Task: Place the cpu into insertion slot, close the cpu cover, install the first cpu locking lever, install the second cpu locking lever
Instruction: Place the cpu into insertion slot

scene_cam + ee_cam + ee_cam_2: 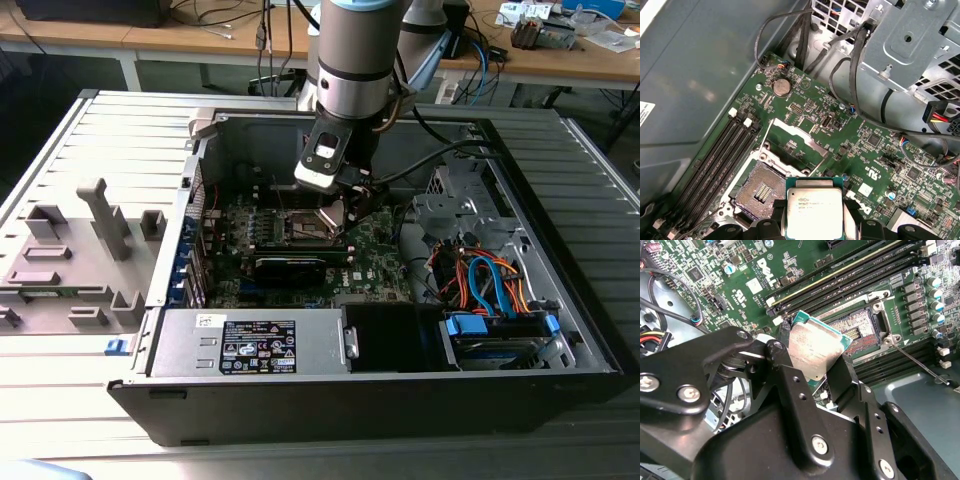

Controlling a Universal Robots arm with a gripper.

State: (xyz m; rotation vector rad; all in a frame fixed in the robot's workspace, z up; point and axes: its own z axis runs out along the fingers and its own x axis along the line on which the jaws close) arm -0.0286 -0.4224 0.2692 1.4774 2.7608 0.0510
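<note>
- Step in hand, as I judge it: the first. The black two-fingered gripper [810,367] is closed on two opposite edges of the cpu [814,210], a small flat chip with a silver-grey metal top.
- The chip hangs above the green motherboard [860,150], just beside the dark, silver-bordered insertion slot [760,187], in the far middle of the open computer case [400,385].
- The silvery windowed cpu cover [792,145] stands open.
- The chip is metal side up and near-square, with no marked long axis. Its edges are turned against the slot's, so seating probably calls for squaring them.
</note>
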